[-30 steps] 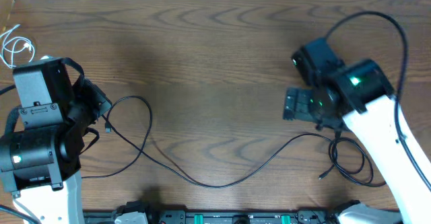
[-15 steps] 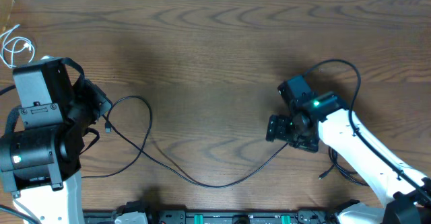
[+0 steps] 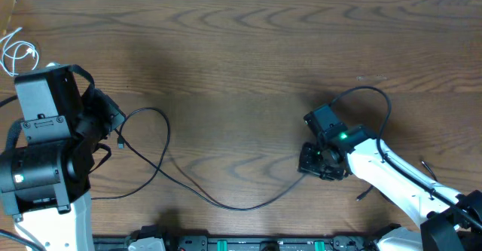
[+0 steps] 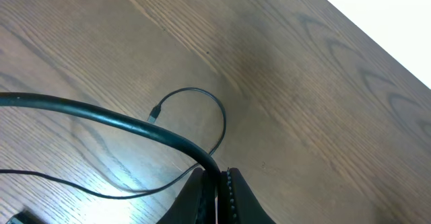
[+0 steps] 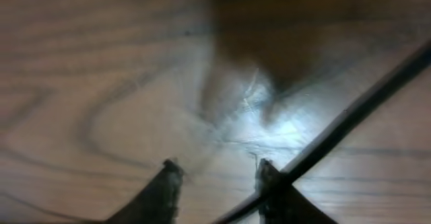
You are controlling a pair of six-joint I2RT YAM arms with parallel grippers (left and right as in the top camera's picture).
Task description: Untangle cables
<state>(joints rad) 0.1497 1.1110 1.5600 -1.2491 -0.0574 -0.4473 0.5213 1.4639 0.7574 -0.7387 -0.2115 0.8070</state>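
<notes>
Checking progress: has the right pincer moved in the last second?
Yes. The right pincer moved toward the near table edge, slightly left, at the black cable.

Right gripper (image 3: 305,163) low on table (image 3: 241,55), at long black cable (image 3: 233,206) end. White cable (image 3: 16,52) coiled, far-left corner.

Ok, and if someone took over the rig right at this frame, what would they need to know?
Left gripper: shut above the long black cable's looped plug end; unclear whether it pinches anything.
Right gripper: open, low over the table, arm's own cable crossing one fingertip, not clamped.
White cable: coiled at the far left edge, apart.
Second black cable: mostly hidden under the right arm.
Done: white separated. To do: grip and part the black ones.
</notes>
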